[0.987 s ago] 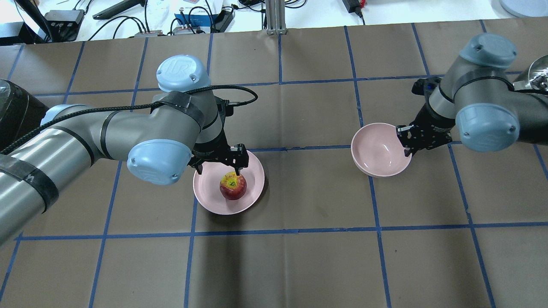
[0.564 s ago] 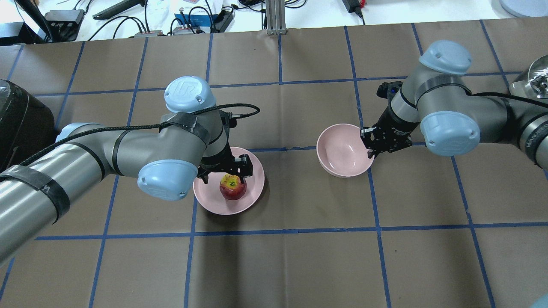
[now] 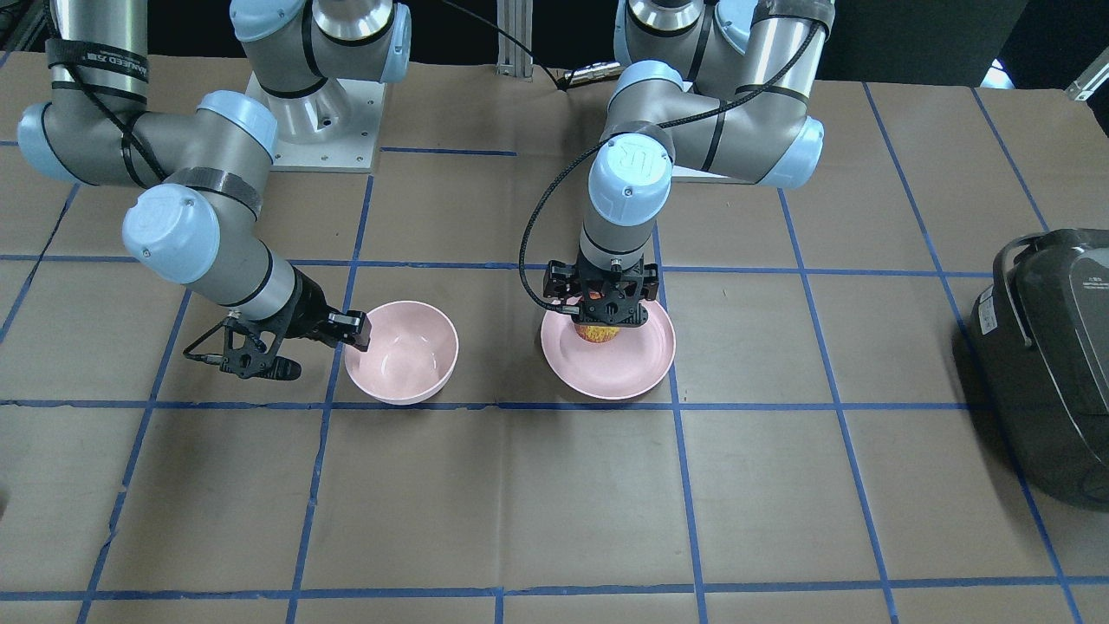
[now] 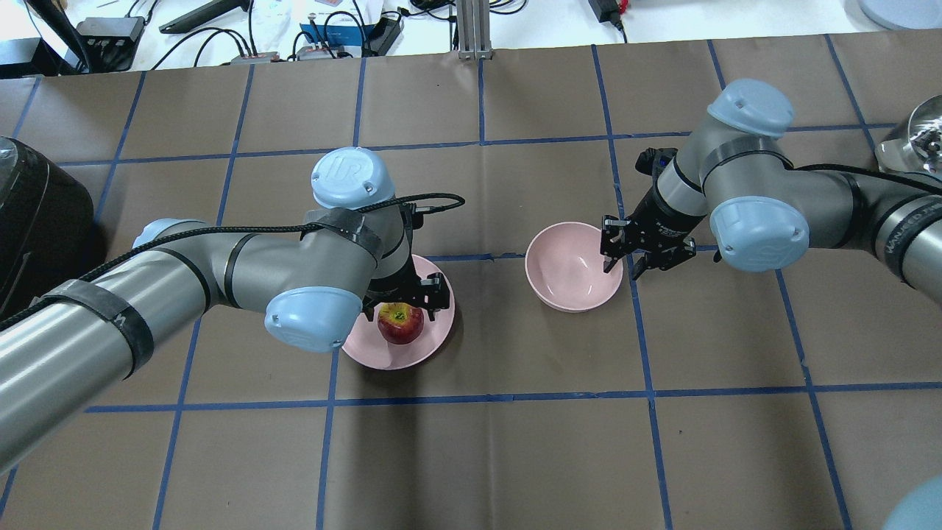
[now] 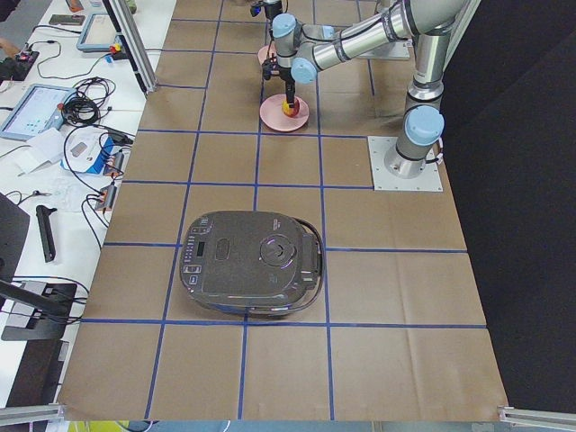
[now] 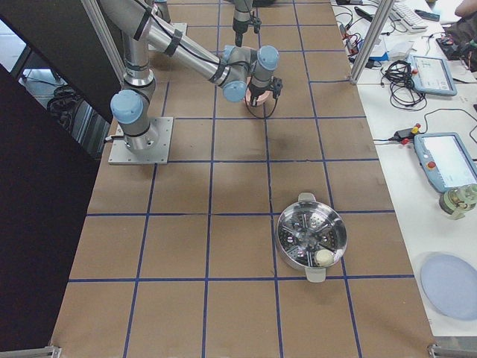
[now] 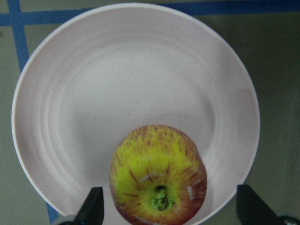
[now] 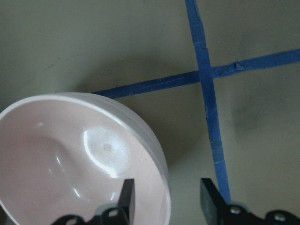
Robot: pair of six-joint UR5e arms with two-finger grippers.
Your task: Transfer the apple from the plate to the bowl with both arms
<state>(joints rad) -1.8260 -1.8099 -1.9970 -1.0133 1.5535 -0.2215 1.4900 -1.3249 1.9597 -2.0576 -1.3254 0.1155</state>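
The red and yellow apple (image 4: 401, 324) sits on the pale pink plate (image 4: 368, 353), near its front rim in the left wrist view (image 7: 158, 178). My left gripper (image 4: 403, 298) is open and low over the plate, one finger on each side of the apple, not touching it (image 7: 168, 211). The pink bowl (image 4: 567, 283) stands empty on the table to the plate's right. My right gripper (image 4: 622, 263) is open at the bowl's right rim. One finger is inside the bowl and one outside, with a gap on each side of the wall (image 8: 166, 197).
A black rice cooker (image 4: 37, 213) stands at the table's left end. A steel steamer pot (image 4: 920, 132) stands at the right end. Cables and devices (image 4: 221, 37) lie beyond the table's far edge. Brown table with blue tape lines (image 4: 486, 401) lies in front of both dishes.
The right arm has moved left with the bowl, which now stands much nearer the plate. The left gripper has moved over the apple and come down around it.
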